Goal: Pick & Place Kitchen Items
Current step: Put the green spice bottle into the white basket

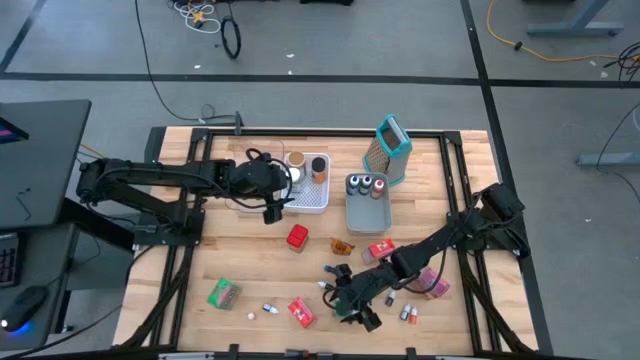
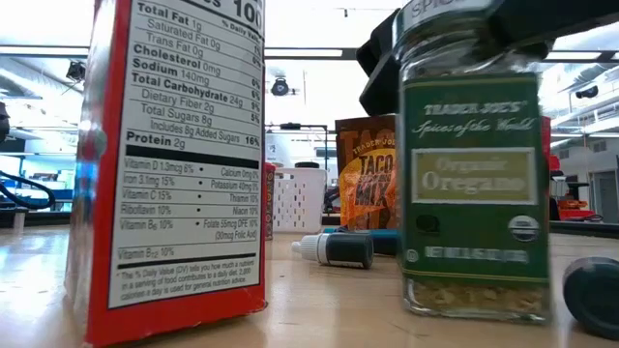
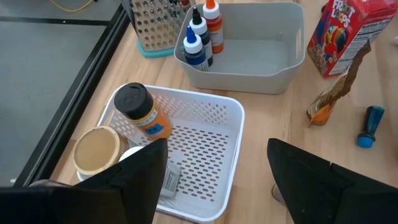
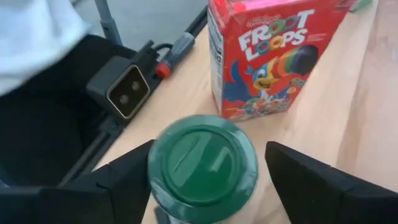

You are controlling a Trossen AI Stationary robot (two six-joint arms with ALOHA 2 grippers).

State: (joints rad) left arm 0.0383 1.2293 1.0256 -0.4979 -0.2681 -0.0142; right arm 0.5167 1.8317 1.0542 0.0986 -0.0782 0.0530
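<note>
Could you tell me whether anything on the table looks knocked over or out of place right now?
Yes: a small dark dropper bottle lies on its side on the bare table behind the upright oregano jar. The taco mix packet by the grey bin looks crumpled.

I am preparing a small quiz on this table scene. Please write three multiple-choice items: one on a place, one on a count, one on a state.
1. Where is the jar with the orange label?
A. in the white basket
B. in the grey bin
C. on the floor

2. How many small bottles stand in the grey bin?
A. one
B. three
C. six

3. How is the right gripper at the green-lidded jar?
A. shut above it
B. open, a finger on each side
C. far from it

Key: 1 A, it lies inside the basket; 2 B, three caps show; 3 B, gaps show beside the lid.
</note>
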